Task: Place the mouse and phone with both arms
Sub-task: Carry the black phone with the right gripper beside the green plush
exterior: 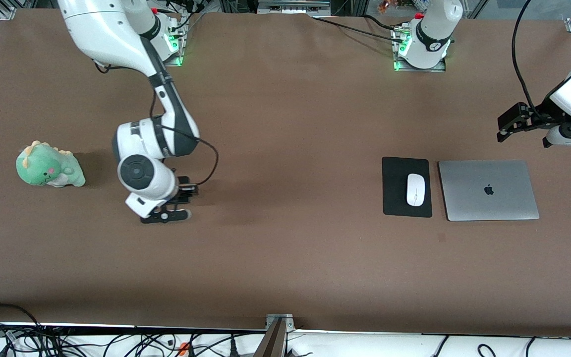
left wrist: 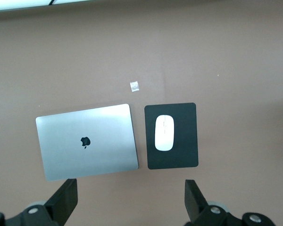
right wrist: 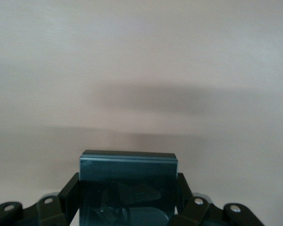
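Observation:
The white mouse (exterior: 415, 189) lies on a black mouse pad (exterior: 393, 198) beside the silver laptop (exterior: 488, 190). In the left wrist view the mouse (left wrist: 164, 133) also lies on the pad (left wrist: 184, 155). My left gripper (exterior: 509, 125) is open and empty, high over the table by the laptop; it also shows in the left wrist view (left wrist: 129, 197). My right gripper (exterior: 176, 198) is low over the bare table near the right arm's end. It is shut on the black phone (right wrist: 128, 186), with a finger on each side edge. The phone is mostly hidden in the front view.
A green plush dinosaur (exterior: 47, 166) sits toward the right arm's end, beside the right gripper. The closed laptop shows in the left wrist view (left wrist: 87, 141). A small scrap of tape (left wrist: 135, 86) lies on the table nearer the front camera than the pad.

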You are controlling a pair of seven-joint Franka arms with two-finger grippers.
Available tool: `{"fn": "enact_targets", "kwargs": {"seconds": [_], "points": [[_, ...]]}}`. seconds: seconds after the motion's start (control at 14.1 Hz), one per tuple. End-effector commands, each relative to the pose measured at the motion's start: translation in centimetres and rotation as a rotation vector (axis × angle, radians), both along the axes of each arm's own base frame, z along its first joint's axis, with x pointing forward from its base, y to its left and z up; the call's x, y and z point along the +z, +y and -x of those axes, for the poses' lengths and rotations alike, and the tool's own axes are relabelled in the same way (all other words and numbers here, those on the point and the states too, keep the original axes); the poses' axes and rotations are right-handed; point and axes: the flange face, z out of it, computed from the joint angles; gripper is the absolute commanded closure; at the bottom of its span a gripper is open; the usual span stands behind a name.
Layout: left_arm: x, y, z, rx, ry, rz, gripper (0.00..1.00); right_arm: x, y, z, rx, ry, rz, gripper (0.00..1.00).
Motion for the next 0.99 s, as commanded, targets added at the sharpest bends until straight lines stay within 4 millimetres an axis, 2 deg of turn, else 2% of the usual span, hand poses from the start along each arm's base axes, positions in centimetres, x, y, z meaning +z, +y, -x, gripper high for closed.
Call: {"fn": "enact_targets", "kwargs": {"seconds": [0.0, 0.21, 0.57, 0.64, 0.78, 0.92], "points": [[-0.4, -0.2, 0.6, -0.029, -0.002, -0.023, 0.00, 0.4, -5.4, 2.0, -0.042, -0.035, -0.008, 1.00], [-0.7, -0.3, 0.6, -0.028, 0.025, -0.024, 0.00, -1.3, -12.3, 3.5, 0.003, -0.082, 0.008, 1.00], [-0.3, -0.5, 0.4, -0.031, 0.021, -0.022, 0.00, -2.5, -23.7, 5.8, 0.007, -0.119, -0.007, 1.00], [-0.3, -0.4, 0.3, -0.029, 0.019, -0.022, 0.00, -3.0, -25.1, 6.7, -0.026, -0.147, -0.022, 1.00], [0.1, -0.4, 0.5, -0.030, 0.033, -0.022, 0.00, -3.6, -25.7, 7.4, -0.098, -0.216, -0.065, 1.00], [0.0, -0.3, 0.6, -0.030, 0.041, -0.023, 0.00, -4.0, -25.5, 7.8, -0.182, -0.242, -0.109, 1.00]]}}
